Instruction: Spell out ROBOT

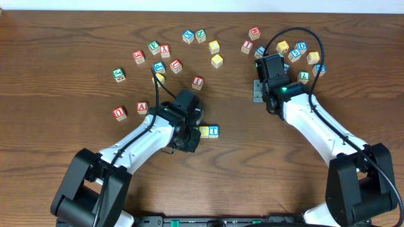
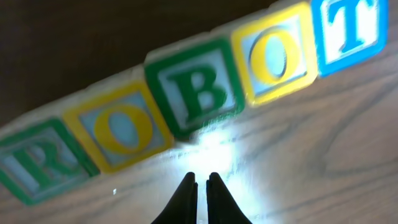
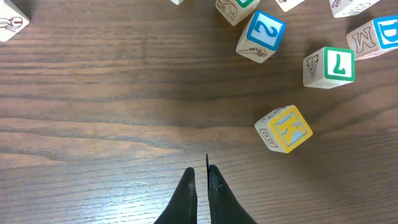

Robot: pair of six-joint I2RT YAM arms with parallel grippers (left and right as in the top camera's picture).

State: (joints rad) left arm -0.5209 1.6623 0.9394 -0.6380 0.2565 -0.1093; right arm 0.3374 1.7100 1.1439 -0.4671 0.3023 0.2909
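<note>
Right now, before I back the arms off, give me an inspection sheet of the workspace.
Surface: brown wood table, no spills seen.
Job's things: R cube, first O cube, B cube, second O cube and T cube side by side, reading ROBOT.
Clutter: loose cubes scattered on the far side, including K cube and A cube.
Claws: left claw shut, empty, just short of the B cube; right claw shut, empty, over bare wood.
Cables: black cable loops above the right arm.
Surroundings: pale strip beyond the far edge.
</note>
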